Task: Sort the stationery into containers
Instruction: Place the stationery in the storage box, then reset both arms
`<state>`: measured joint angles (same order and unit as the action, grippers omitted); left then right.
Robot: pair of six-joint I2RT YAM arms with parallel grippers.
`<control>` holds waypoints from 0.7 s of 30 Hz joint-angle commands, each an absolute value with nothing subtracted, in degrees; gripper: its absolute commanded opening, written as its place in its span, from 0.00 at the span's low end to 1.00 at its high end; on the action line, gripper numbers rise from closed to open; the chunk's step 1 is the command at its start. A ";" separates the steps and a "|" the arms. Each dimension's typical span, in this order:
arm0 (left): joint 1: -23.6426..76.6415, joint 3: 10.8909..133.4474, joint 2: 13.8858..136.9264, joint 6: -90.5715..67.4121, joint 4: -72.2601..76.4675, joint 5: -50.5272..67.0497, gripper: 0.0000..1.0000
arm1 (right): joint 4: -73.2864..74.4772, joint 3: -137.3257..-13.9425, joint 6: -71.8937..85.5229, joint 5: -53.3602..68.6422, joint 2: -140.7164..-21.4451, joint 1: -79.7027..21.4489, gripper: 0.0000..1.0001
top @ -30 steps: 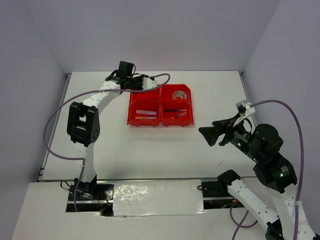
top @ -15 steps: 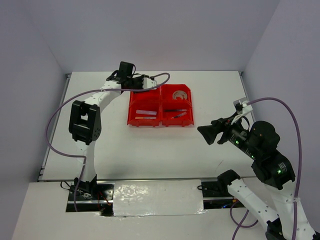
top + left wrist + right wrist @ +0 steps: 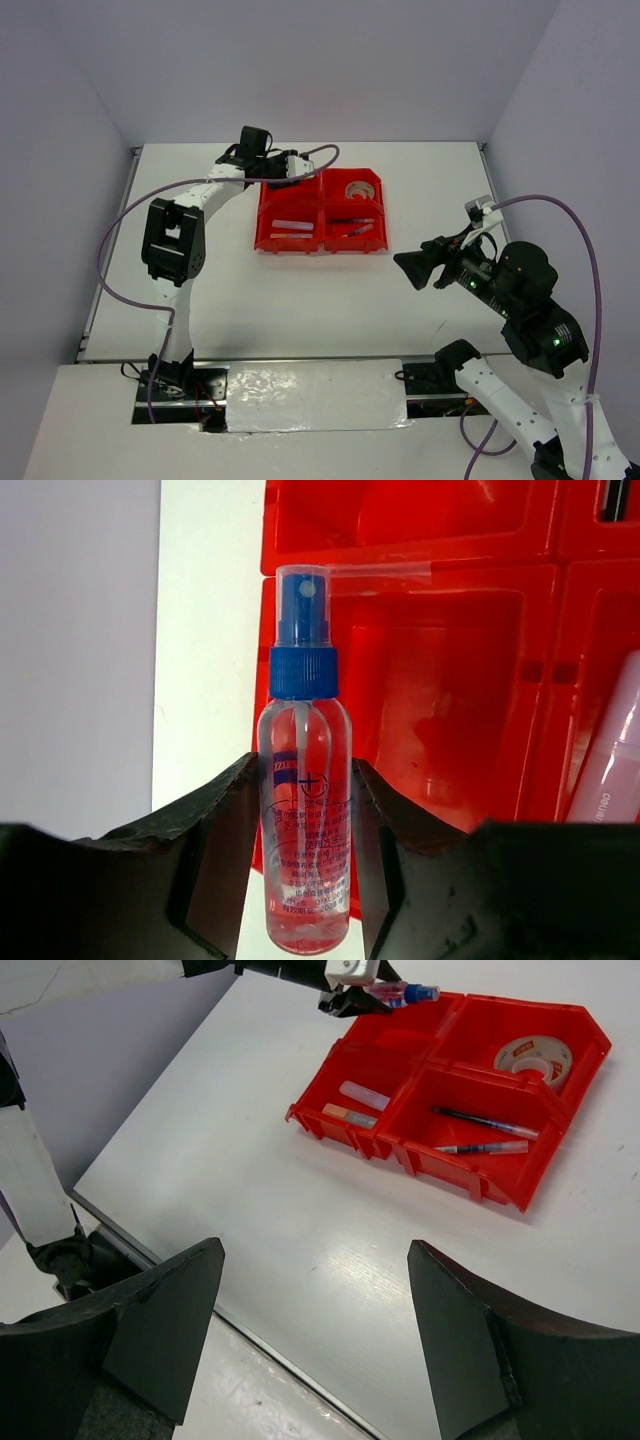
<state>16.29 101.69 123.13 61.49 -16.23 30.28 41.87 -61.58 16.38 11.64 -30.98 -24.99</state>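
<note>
My left gripper (image 3: 283, 168) is shut on the blue-capped spray bottle (image 3: 305, 810), a clear bottle with a blue cap. It holds the bottle over the far-left bin of the red containers (image 3: 322, 207), cap pointing into the block. The bottle also shows in the right wrist view (image 3: 405, 993). A tape roll (image 3: 360, 188) lies in the far-right bin, two pens (image 3: 485, 1123) in the near-right bin. A pale item (image 3: 363, 1095) and an orange highlighter (image 3: 350, 1115) lie in the near-left bin. My right gripper (image 3: 412, 268) is open and empty, right of the containers, above the table.
A pink highlighter (image 3: 610, 760) shows at the right edge of the left wrist view. The left arm's purple cable (image 3: 120, 235) loops over the table's left side. The table's far edge lies just beside the containers.
The left arm's elbow has shifted slightly while its gripper stays over the far-left bin with the bottle. The right gripper has barely moved.
</note>
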 commanded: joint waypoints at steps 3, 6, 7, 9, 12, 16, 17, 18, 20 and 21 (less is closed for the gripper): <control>15.47 100.02 120.24 58.80 -10.29 32.96 0.58 | 40.08 -61.87 15.38 12.39 -31.38 -25.31 0.82; 15.38 99.93 120.23 59.23 -10.63 33.22 0.58 | 40.25 -62.05 15.21 12.04 -31.20 -25.40 0.82; 15.38 99.93 120.23 59.50 -10.98 33.05 0.59 | 40.34 -62.05 15.21 12.04 -31.11 -25.31 0.82; 15.29 99.67 119.71 59.06 -10.81 32.70 0.58 | 40.34 -62.05 15.21 11.95 -31.11 -25.31 0.82; 14.94 99.32 116.83 55.82 -9.06 33.83 0.55 | 40.17 -62.14 15.21 11.87 -31.29 -25.31 0.82; 14.68 94.05 107.25 46.01 1.62 32.98 0.60 | 40.78 -63.63 15.21 11.78 -32.43 -25.31 0.82; 14.68 92.74 102.09 43.53 3.76 31.74 0.65 | 40.69 -63.63 15.29 11.26 -32.34 -25.31 0.82; 14.68 90.11 99.43 36.98 6.04 30.25 0.73 | 40.52 -63.72 15.21 10.64 -32.17 -25.31 0.82; 14.59 87.90 91.72 30.71 10.19 23.75 0.99 | 41.13 -63.98 15.03 8.28 -31.91 -25.40 0.82; 14.59 86.67 89.50 23.37 10.63 20.86 0.99 | 41.39 -64.42 14.94 7.13 -31.99 -25.31 0.84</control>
<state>15.03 87.59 100.53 40.36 -1.19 26.28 41.91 -61.76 16.29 10.35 -31.86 -24.99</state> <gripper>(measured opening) 0.968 0.836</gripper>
